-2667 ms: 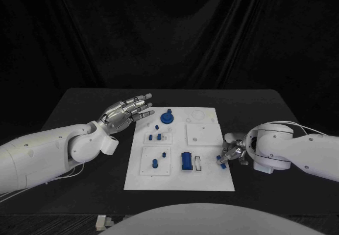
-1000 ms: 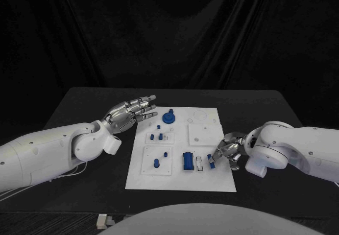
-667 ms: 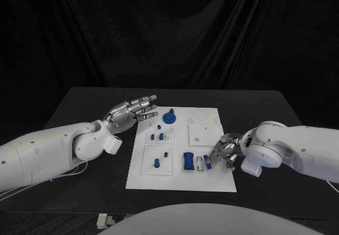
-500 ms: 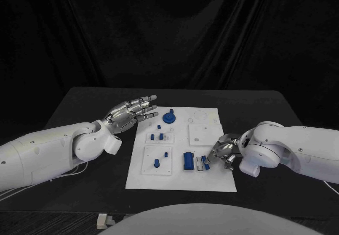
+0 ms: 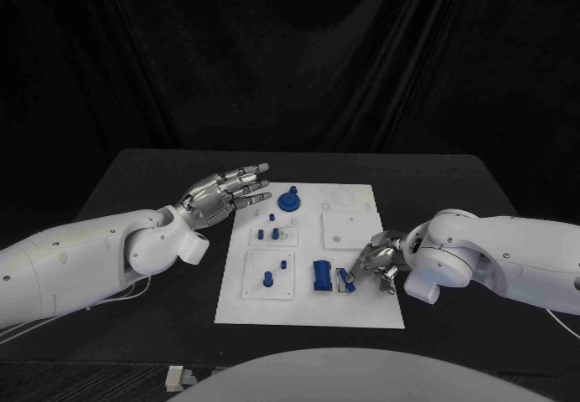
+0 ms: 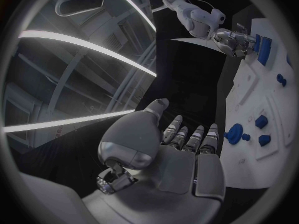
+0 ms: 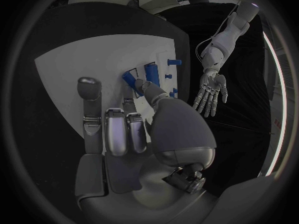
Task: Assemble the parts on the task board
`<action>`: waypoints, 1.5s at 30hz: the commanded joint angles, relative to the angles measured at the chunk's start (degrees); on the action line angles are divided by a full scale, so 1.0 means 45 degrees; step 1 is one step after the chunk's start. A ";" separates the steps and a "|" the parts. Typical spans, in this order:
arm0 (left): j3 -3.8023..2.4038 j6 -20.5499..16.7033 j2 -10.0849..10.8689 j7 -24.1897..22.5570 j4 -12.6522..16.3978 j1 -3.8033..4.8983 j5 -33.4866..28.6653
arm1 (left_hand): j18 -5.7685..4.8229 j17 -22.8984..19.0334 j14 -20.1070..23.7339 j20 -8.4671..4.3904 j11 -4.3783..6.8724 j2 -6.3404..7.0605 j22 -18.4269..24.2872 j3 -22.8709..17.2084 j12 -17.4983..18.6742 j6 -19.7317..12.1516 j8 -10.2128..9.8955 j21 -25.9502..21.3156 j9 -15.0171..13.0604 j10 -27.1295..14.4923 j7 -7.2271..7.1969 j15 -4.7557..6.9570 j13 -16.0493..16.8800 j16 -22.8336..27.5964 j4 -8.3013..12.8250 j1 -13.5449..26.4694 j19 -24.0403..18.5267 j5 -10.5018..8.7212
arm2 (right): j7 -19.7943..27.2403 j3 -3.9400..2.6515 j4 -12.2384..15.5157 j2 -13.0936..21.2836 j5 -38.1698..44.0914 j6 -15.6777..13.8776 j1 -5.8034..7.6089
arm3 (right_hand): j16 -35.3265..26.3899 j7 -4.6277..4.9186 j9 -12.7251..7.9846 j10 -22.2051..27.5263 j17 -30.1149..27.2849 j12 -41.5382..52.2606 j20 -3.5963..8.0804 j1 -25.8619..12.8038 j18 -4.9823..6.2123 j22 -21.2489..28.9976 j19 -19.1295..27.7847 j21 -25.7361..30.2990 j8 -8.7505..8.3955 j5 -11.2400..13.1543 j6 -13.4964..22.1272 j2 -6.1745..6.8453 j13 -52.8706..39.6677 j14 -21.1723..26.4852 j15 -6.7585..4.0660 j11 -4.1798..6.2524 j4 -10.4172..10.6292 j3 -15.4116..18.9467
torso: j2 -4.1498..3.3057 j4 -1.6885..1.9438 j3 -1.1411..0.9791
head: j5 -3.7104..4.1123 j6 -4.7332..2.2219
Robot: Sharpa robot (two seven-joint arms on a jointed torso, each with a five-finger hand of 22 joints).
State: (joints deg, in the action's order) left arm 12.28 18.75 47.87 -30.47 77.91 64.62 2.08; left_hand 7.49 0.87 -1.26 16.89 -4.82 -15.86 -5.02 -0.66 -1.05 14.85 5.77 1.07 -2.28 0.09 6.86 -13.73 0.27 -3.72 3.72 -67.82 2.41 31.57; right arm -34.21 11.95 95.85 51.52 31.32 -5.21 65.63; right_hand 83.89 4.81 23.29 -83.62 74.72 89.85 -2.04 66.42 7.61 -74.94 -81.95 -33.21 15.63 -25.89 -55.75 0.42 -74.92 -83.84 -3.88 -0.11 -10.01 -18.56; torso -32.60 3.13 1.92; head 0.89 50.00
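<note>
The right hand [image 5: 380, 266] is working at the near right part of the board [image 5: 308, 314], and it is pinching a small blue part [image 5: 347, 279] between its fingertips. In the right wrist view the part [image 7: 131, 78] is sticking out past the fingers [image 7: 144, 88], over the white plate. Just beside it, toward the middle of the board, a bigger blue block [image 5: 320, 275] is standing in its seat, and the held part is coming very near to it; I cannot tell if the two are touching.

I judge that the step now is seating this small part in the slot next to the block. To do it well, the hand should be keeping the part upright and lined with the slot before pressing, and it should be lowering straight, not sliding sideways, because a side push could knock the block. The grip should be staying firm until the part is sitting in its place, and only then the fingers should be letting go.

Farther on the board, two small pegs [image 5: 282, 265] are standing in the near left panel, more little pieces [image 5: 271, 219] are in the panel behind it, and a round blue piece [image 5: 287, 201] is lying near the far edge.

The left hand [image 5: 225, 194] is hovering beside the far left corner of the board, its fingers spread wide and holding nothing.
</note>
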 commanded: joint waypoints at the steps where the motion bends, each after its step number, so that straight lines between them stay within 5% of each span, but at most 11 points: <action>1: -0.0013 0.0194 -0.0031 -0.0083 0.0021 -0.0018 -0.0080 | -0.0086 0.0017 0.0003 -0.0005 -0.0116 -0.0053 -0.0006 -0.0028 -0.0047 0.0017 0.0061 0.0088 -0.0010 -0.0004 0.0064 -0.0047 0.0017 -0.0026 0.0057 0.0117 0.0122 0.0058 | -0.0095 -0.0001 -0.0045 -0.0043 -0.0156 0.0005 -0.0049 | 0.0005 -0.0023 -0.0017 -0.1418 -0.0020 0.0033 -0.0009 -0.0113 0.0293 -0.0385 0.0214 0.0465 0.0004 0.0230 0.0117 -0.0080 -0.3351 -0.0819 -0.0004 -0.0006 0.0107 0.0032 | 0.0000 0.0001 -0.0001 | 0.0021 -0.0001; 27: -0.0013 0.0363 -0.0071 0.0063 -0.0023 -0.0033 -0.0080 | -0.0149 0.0036 -0.0048 0.0002 -0.0113 -0.0046 -0.0056 -0.0080 -0.0048 -0.0015 0.0058 0.0113 -0.0006 -0.0004 0.0055 -0.0134 0.0017 -0.0133 0.0134 0.0190 0.0174 0.0057 | -0.0103 -0.0001 -0.0053 -0.0131 -0.0058 0.0108 -0.0072 | 0.0015 -0.0042 -0.0138 -0.1418 -0.0194 0.0033 -0.0041 -0.1073 0.0333 -0.0129 0.0264 0.0877 0.0089 0.2304 0.0249 -0.0074 -0.3351 -0.0788 0.0008 -0.0005 0.1083 0.0861 | 0.0000 0.0001 -0.0001 | 0.0017 -0.0001; 36: -0.0013 0.0413 -0.0023 0.0063 -0.0005 -0.0048 -0.0080 | -0.0163 0.0037 -0.0054 0.0003 -0.0114 -0.0049 -0.0062 -0.0090 -0.0045 -0.0013 0.0060 0.0117 -0.0007 -0.0004 0.0055 -0.0150 0.0017 -0.0141 0.0145 0.0203 0.0183 0.0058 | 0.0056 -0.0001 0.0141 0.0066 0.0650 -0.0047 -0.0082 | 0.0022 -0.0003 -0.0136 -0.1418 -0.0279 0.0033 -0.0060 -0.1683 0.0352 -0.0003 0.0242 0.1095 0.0149 0.3767 0.0432 0.0141 -0.3351 -0.0773 0.0034 -0.0039 0.1800 0.1788 | 0.0000 0.0001 -0.0001 | -0.0034 -0.0001; 42: -0.0013 0.0405 0.0059 0.0033 0.0016 -0.0058 -0.0080 | -0.0177 0.0036 -0.0056 0.0003 -0.0120 -0.0052 -0.0065 -0.0102 -0.0051 -0.0011 0.0063 0.0121 -0.0008 -0.0004 0.0060 -0.0160 0.0018 -0.0144 0.0158 0.0216 0.0190 0.0058 | 0.0792 -0.0004 0.0760 0.0674 0.1744 -0.0644 -0.0063 | 0.0017 -0.0143 0.0558 -0.1418 -0.0362 0.0033 0.0009 -0.1567 0.0382 0.0112 0.0233 0.1333 0.1280 0.3611 0.0692 0.0045 -0.3351 -0.0758 -0.0070 0.0095 0.2176 0.2527 | 0.0000 0.0001 -0.0001 | -0.0138 -0.0001; 45: -0.0013 0.0386 0.0068 0.0040 0.0010 -0.0061 -0.0080 | -0.0178 0.0036 -0.0057 0.0003 -0.0120 -0.0052 -0.0066 -0.0103 -0.0053 -0.0009 0.0064 0.0122 -0.0008 -0.0004 0.0060 -0.0161 0.0019 -0.0146 0.0159 0.0217 0.0191 0.0058 | 0.1582 -0.0005 0.1272 0.1145 0.2331 -0.1049 0.0066 | 0.0060 -0.0356 0.1483 -0.1418 -0.0309 0.0033 0.0118 -0.1014 0.0391 0.0128 0.0190 0.1301 0.2628 0.3525 0.0916 -0.0186 -0.3351 -0.0772 -0.0195 0.0252 0.2187 0.2851 | 0.0000 0.0001 -0.0001 | -0.0130 -0.0001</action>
State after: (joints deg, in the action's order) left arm 12.28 19.75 48.26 -29.65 77.83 64.42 2.08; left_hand 7.50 0.97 -1.46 16.89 -4.82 -16.10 -5.23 -1.14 -1.05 14.85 5.77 1.29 -2.28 0.09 6.86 -13.94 0.27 -4.16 4.19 -67.60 2.84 31.57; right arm -31.80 11.96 100.78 56.33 36.79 -6.72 65.64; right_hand 83.89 3.36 29.42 -84.07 73.21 89.85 -1.83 61.09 8.50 -74.41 -81.20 -27.50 26.68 -9.78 -51.84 -0.24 -74.91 -83.93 -4.43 0.74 -0.13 -5.87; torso -32.60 3.13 1.91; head 0.29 50.00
